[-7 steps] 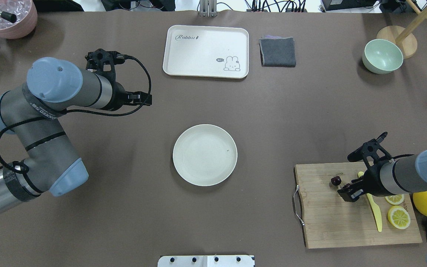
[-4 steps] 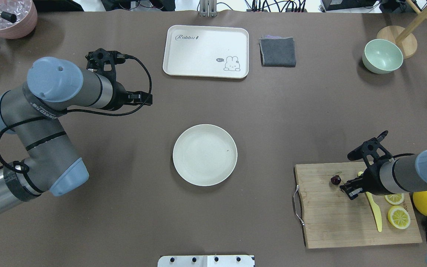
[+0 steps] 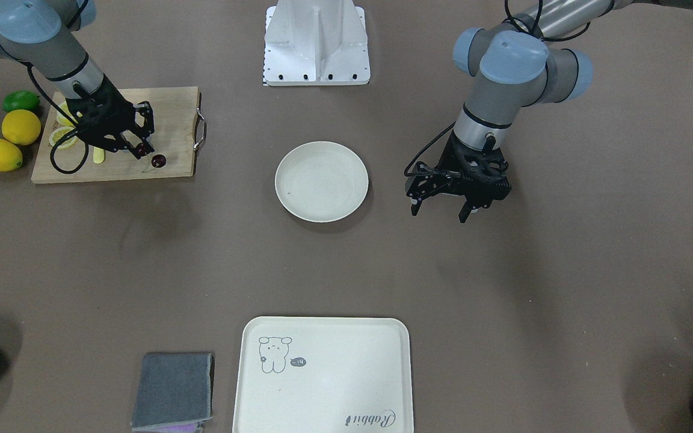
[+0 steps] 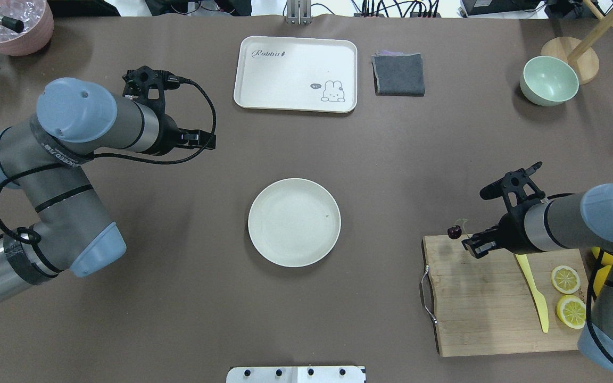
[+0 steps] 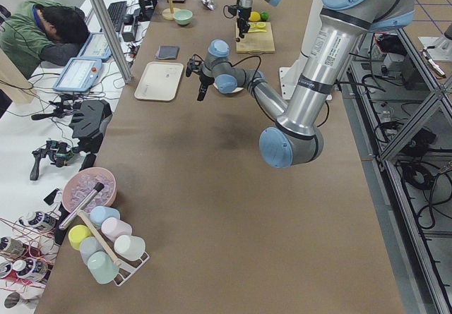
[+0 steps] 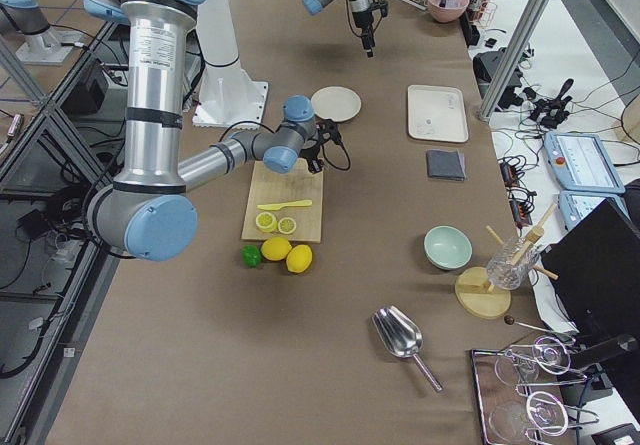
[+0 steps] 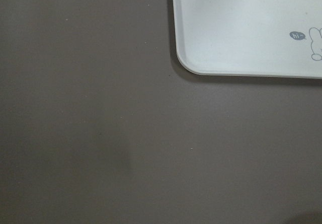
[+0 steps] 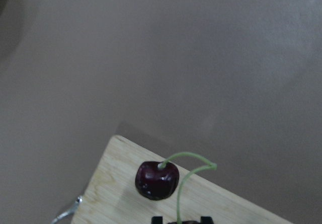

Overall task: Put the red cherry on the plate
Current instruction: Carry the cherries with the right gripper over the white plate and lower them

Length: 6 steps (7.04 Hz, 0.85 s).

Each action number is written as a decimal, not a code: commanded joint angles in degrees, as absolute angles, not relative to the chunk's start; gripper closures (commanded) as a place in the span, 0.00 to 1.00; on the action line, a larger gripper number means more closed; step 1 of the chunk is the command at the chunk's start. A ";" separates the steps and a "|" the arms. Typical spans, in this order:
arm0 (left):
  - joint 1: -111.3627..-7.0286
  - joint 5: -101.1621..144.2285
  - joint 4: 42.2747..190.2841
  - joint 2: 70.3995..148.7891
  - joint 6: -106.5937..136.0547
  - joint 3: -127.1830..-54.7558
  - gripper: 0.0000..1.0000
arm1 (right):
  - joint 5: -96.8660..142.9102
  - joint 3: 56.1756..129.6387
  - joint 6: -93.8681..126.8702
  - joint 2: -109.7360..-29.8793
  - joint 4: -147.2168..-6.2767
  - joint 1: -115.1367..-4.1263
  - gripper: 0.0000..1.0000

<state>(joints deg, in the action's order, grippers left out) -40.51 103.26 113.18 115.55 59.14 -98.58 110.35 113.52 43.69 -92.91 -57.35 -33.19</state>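
The red cherry (image 4: pixel 454 232) is a dark maroon pair on thin pale green stems. My right gripper (image 4: pixel 471 247) is shut on one fruit and holds it above the far left corner of the cutting board (image 4: pixel 487 314). The other cherry (image 8: pixel 157 179) dangles just ahead of the fingers on its curved stem. The front view shows the cherry (image 3: pixel 158 160) beside the right gripper (image 3: pixel 140 148). The round cream plate (image 4: pixel 294 222) sits bare at the table's middle, well left of the cherry. My left gripper (image 3: pixel 438 210) hangs open over bare table, beside the plate (image 3: pixel 321 180).
On the board lie two lemon slices (image 4: pixel 565 279) and a yellow knife (image 4: pixel 534 292). Whole lemons (image 3: pixel 20 126) and a lime (image 3: pixel 20 100) sit beside it. At the far side are the rabbit tray (image 4: pixel 296 73), a grey cloth (image 4: pixel 398 74) and a green bowl (image 4: pixel 549 80).
My right gripper has risen off the board and moved toward its far left corner, carrying the cherry pair with it. The left arm has barely shifted.
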 commanded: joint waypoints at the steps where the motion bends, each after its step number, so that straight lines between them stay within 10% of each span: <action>1: -42.62 103.45 113.55 115.40 55.30 -95.99 0.02 | 110.13 113.12 46.73 -82.41 -66.31 -33.93 1.00; 6: -47.11 103.80 113.82 111.19 50.10 -93.60 0.02 | 98.19 98.83 59.23 -57.07 -75.85 -24.27 1.00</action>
